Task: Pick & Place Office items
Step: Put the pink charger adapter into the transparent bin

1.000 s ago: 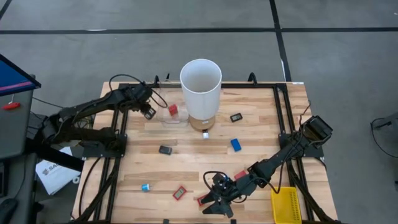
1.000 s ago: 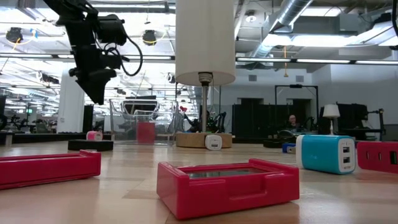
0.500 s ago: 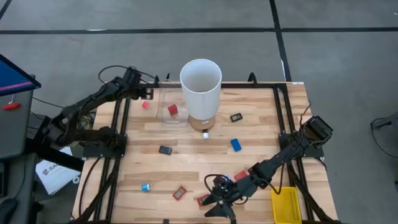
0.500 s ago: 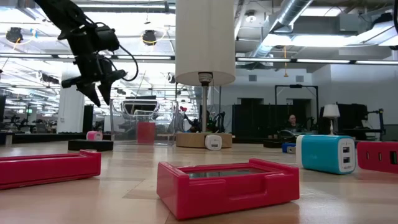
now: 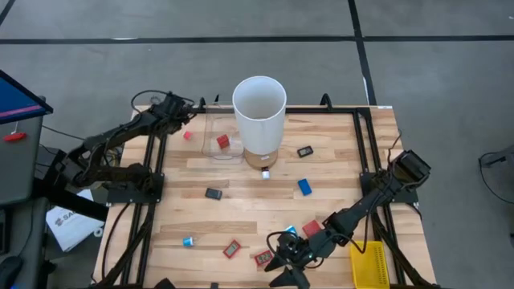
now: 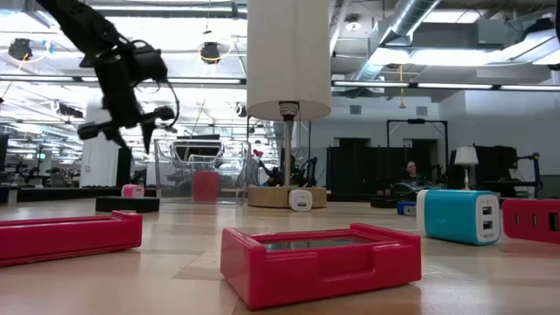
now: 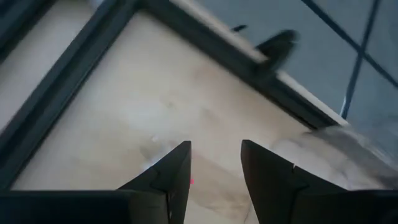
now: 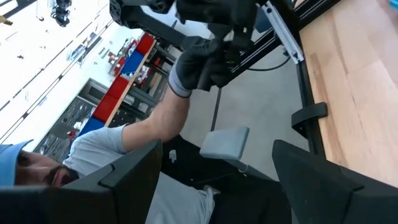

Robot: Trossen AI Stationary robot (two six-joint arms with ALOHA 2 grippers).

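Left gripper (image 5: pixel 178 105): raised over the table's far left corner, fingers (image 7: pixel 168 174) a narrow gap apart, empty. Right gripper (image 5: pixel 283 274): at the near edge, jaws spread wide, empty, just beside a red piece (image 5: pixel 264 258).

Office items lie scattered across the wooden table (image 5: pixel 337 172): a blue block (image 5: pixel 305 186), a black piece (image 5: pixel 213 193), and one red block (image 5: pixel 223 141) inside the clear container (image 5: pixel 222 139) beside the white cylinder (image 5: pixel 259 112). A yellow basket (image 5: pixel 369 266) sits at the near right corner. A person's gloved hand (image 8: pixel 202 62) shows beyond the table edge.
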